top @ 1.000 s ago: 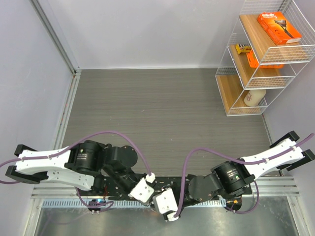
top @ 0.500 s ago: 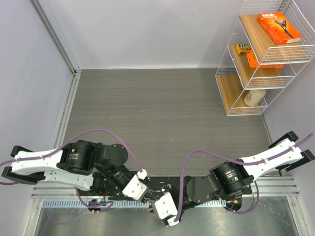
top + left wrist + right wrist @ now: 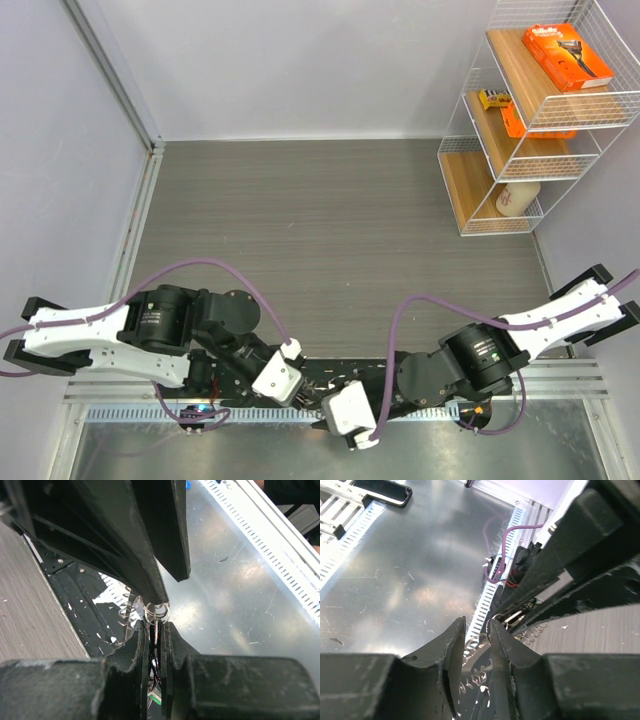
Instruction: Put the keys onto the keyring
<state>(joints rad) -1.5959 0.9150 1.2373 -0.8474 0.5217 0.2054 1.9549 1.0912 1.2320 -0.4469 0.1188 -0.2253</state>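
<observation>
Poking out just past a pair of pinched fingertips, the keyring (image 3: 156,611) shows as a few thin silver loops. It is held up off the surface, low at the near edge where the black base strip (image 3: 85,605) meets the shiny metal sheet (image 3: 395,580). The left gripper (image 3: 155,627) has it, with jaws drawn narrow on the thin metal and the loops sticking straight out along the line of its fingers.

The right gripper (image 3: 476,625) comes in head-on from the opposite side. Its jaws are parted only a little, with nothing that I can see clamped between them. From the left wrist, one of its fingertips sits right at the loops, touching or just beside them; I can't call which.

So the ring lies dead ahead of the right pincer, between the two noses, and the left arm owns it. My read is that the next move turns on lining that slim gap up with the loops. No single loose key can be picked out here.
</observation>
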